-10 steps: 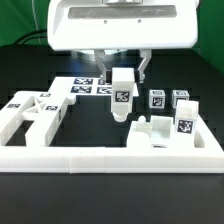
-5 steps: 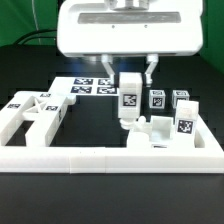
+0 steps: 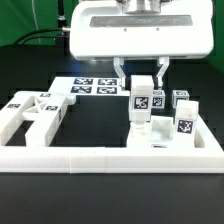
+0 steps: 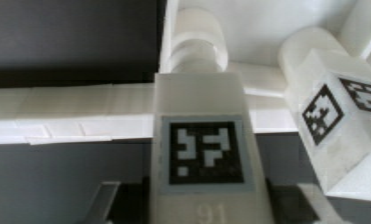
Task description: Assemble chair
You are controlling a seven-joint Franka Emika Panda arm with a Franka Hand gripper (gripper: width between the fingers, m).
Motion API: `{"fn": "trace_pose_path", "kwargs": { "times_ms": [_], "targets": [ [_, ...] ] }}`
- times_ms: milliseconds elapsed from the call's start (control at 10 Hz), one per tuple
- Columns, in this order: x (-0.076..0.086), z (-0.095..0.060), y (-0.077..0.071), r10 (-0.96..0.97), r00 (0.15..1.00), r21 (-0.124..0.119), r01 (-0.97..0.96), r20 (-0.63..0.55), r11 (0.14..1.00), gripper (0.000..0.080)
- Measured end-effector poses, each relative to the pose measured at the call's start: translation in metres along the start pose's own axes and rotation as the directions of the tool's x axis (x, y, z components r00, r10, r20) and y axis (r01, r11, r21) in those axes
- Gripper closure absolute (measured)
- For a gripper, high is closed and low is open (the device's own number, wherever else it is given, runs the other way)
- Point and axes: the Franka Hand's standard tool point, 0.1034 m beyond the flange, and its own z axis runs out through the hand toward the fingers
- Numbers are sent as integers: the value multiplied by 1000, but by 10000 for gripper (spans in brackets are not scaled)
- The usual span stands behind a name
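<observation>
Exterior view: jaws clamped on upright square post [image 3: 143,104] over the bench [image 3: 100,125]. Frame piece [image 3: 30,115] at 9 o'clock, spare posts [image 3: 181,100] at 3 o'clock. Wrist view: held post's tag face sits low in the centre, tagged block [image 4: 342,110] just beside it. Jaw tips cropped, grip contact unclear there.

White chair parts in smooth plastic with a soft, low sheen: a square post [image 3: 143,103], seen close in the wrist view [image 4: 203,100], and a broad piece [image 3: 25,115]. The post's black-and-white tag [image 4: 203,150] looks printed, flat and matt. The table [image 3: 95,127] is black and matt. The border rail [image 3: 100,155] is similar smooth white plastic. The marker board [image 3: 95,87] looks thin, white and matt, like paper
</observation>
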Motion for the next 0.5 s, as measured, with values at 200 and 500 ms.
{"fn": "trace_pose_path", "kwargs": {
  "times_ms": [200,500],
  "targets": [
    [5,7,-5,-7,1000,2,7,-5,1000,512],
    [7,10,-4,-14,1000,0,14,-13,1000,512]
  ]
}}
